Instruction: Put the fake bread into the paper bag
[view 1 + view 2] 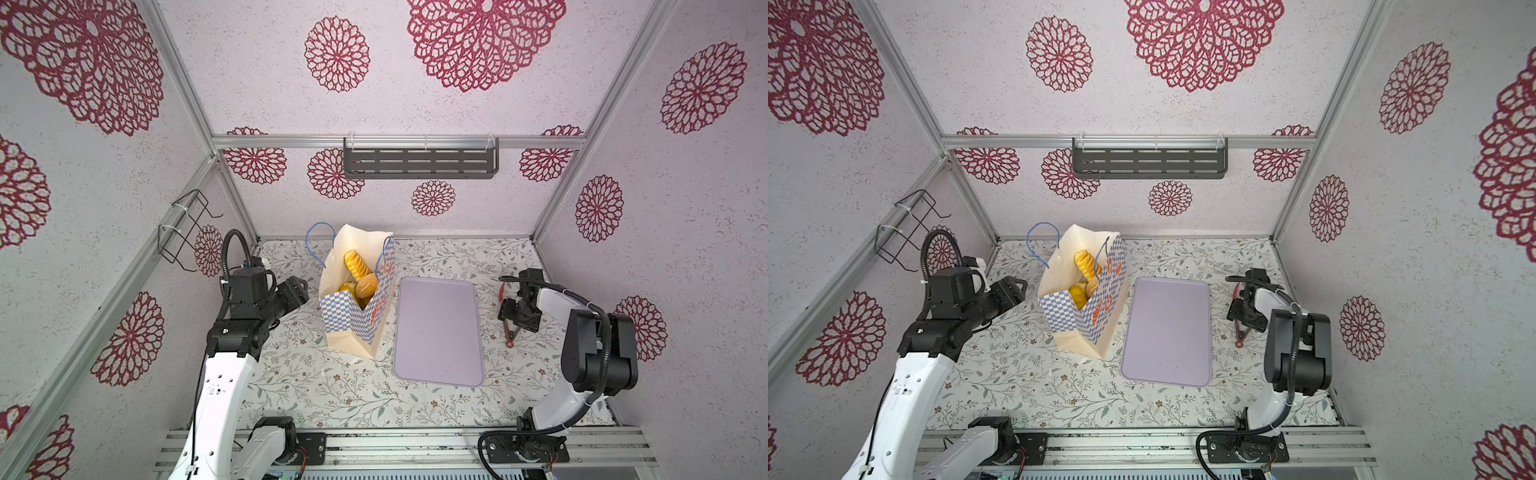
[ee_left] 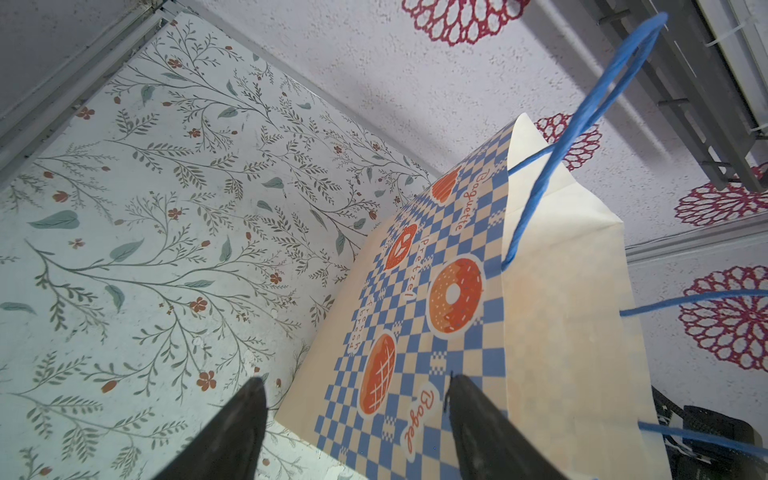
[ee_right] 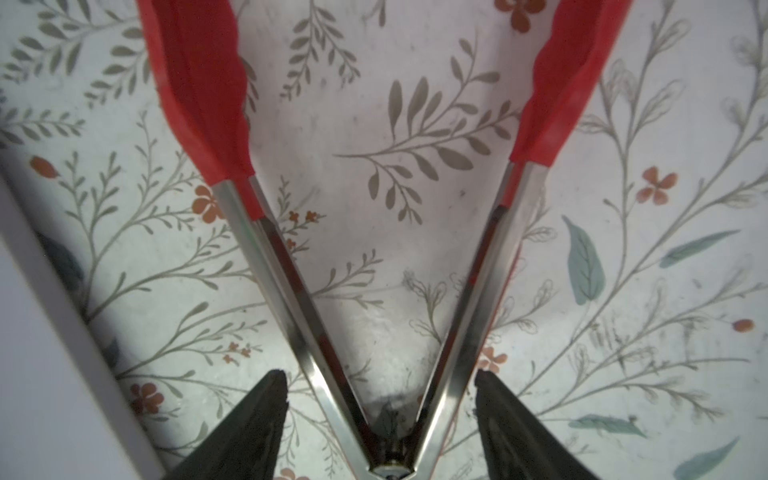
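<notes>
- The paper bag (image 1: 353,328) stands upright a little left of the middle in both top views (image 1: 1075,324), its mouth open, on the flowered bench (image 1: 332,395).
- The fake bread (image 1: 358,266) is inside the bag. A ridged yellow roll leans up towards the mouth, a browner round piece (image 1: 366,286) sits beside it, and more yellow shows lower down. I cannot tell how many pieces are in there.
- A blue cord handle (image 1: 318,245) arches out past the bag's upper left edge.
- The left claw (image 1: 297,291) hangs just left of the bag, pointing at its side and apart from it.
- In the left wrist view its fingers (image 2: 249,415) stand wide with nothing between them, facing the checked side of the bag (image 2: 415,291).
- A lilac tray (image 1: 438,328) lies flat just right of the bag.
- Red-tipped steel tongs (image 1: 510,334) lie on the bench right of the tray, spread in a V.
- The right claw (image 1: 515,316) sits low over the tongs.
- In the right wrist view the right claw (image 3: 380,374) stands wide, one finger on either side of the tongs (image 3: 286,266) near their hinge. A strip of bench shows between each finger and the nearest steel arm, so it grips nothing.
</notes>
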Available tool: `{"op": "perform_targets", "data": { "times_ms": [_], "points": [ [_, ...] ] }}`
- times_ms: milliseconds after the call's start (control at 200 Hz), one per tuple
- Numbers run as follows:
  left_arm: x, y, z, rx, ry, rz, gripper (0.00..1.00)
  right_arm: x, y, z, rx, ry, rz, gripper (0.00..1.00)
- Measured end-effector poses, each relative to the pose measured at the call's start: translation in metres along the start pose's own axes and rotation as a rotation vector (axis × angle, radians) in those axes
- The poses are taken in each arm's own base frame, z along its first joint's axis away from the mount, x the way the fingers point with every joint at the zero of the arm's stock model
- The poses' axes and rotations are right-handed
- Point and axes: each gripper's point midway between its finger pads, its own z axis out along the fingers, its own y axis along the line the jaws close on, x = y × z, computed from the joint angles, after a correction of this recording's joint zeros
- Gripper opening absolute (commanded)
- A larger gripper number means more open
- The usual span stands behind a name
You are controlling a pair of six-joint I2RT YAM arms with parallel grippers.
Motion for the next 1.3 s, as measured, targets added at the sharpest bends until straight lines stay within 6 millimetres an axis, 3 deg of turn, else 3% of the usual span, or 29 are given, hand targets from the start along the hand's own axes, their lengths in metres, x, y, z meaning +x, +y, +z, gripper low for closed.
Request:
{"op": "perform_targets", "data": {
  "times_ms": [140, 270, 375, 415, 540, 766, 881, 1001, 1101, 1301],
  "points": [
    [0.0, 0.0, -0.001, 0.005, 0.001, -0.002, 0.77, 0.006, -0.002, 0.002, -0.009, 0.012, 0.016, 0.82],
    [0.0, 0.0, -0.001, 0.005, 0.001, -0.004, 0.99, 0.0, -0.001, -0.01, -0.021, -0.026, 0.026, 0.87],
    [-0.003, 0.003, -0.001, -0.011, -0.012, -0.011, 0.97, -0.016, 0.002, -0.035, -0.046, -0.119, 0.042, 0.9],
    [-0.004, 0.004, -0.001, -0.02, -0.022, -0.013, 0.97, -0.023, 0.002, -0.048, -0.057, -0.166, 0.055, 0.98],
    [-0.015, 0.011, -0.003, -0.064, -0.073, -0.013, 0.97, -0.049, 0.001, -0.087, -0.077, -0.33, 0.086, 0.99],
    [-0.057, 0.016, -0.017, -0.135, -0.273, 0.067, 0.98, -0.089, -0.011, -0.156, -0.089, -0.668, 0.158, 0.99],
    [-0.075, 0.017, -0.025, -0.152, -0.405, 0.129, 0.97, -0.098, -0.02, -0.173, -0.068, -0.798, 0.183, 0.99],
    [-0.077, 0.038, -0.02, -0.21, -0.532, 0.153, 0.97, -0.103, -0.038, -0.168, 0.011, -0.877, 0.245, 0.99],
    [-0.061, 0.066, 0.005, -0.284, -0.562, 0.179, 0.97, -0.097, -0.044, -0.148, 0.043, -0.919, 0.222, 0.99],
    [-0.012, 0.134, 0.068, -0.499, -0.457, 0.23, 0.97, -0.048, -0.048, -0.085, 0.086, -0.926, 0.129, 0.99]
  ]
}}
